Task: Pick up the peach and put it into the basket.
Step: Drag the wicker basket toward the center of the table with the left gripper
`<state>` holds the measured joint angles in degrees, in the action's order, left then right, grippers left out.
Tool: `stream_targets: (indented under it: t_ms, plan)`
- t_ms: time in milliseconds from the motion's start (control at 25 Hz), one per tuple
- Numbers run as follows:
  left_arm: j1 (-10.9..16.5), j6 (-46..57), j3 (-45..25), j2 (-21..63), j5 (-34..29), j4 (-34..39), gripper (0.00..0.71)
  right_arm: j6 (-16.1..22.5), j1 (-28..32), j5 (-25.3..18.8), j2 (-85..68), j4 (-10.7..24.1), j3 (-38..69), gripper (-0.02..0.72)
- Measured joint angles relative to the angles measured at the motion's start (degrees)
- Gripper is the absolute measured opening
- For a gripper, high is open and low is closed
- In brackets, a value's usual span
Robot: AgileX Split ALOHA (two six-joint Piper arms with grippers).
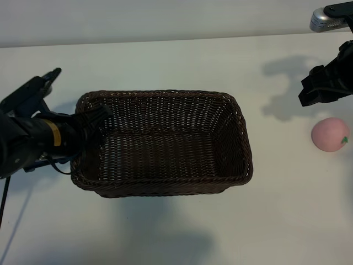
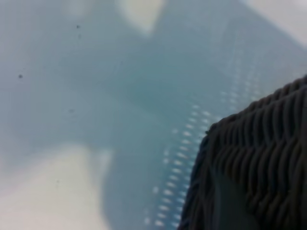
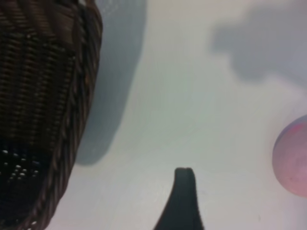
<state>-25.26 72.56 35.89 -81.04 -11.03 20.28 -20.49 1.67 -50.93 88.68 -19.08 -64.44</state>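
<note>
Basket (image 1: 165,185): its front rim lies nearest the camera; one brown wicker basket, sitting in the middle of the white counter (image 1: 165,232), nothing inside it.
Peach (image 1: 330,134): one pink ball with a small green mark, resting on the bare counter near the right edge, well apart from the basket and not yet lifted.
Peach from the fingers: it lies just beside and in front of the right gripper (image 1: 320,88), slightly toward the right edge; the right wrist view shows it off to one side of the single dark finger (image 3: 184,196) in view, not between the fingers.
Long axis: the peach is round, so I judge no approach angle matters much; the basket's long side runs left to right along the counter.
Nearer arm: the right one by far; the basket stands between the peach and the left arm.
Right fingers: closed together, holding nothing, hanging above the counter near the far right corner.
Left gripper (image 1: 96,118): at the basket's left end, close against the rim; its wrist view shows only woven wall (image 2: 259,163) and counter, so whether its fingers are spread or pinching the rim I cannot tell.
Coming move, as I judge it: the right fingers need to open, shift toward the peach and come down around it.
Count: one peach, one basket, two arms.
</note>
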Motion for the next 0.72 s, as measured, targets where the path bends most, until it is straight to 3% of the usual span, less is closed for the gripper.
stream_targets:
  t_ms: [720]
  plan:
    - [0.0,0.42,-0.28,1.3,12.44,-1.1,0.337,0.0,0.0,0.0,0.0,-0.1,0.0,0.595]
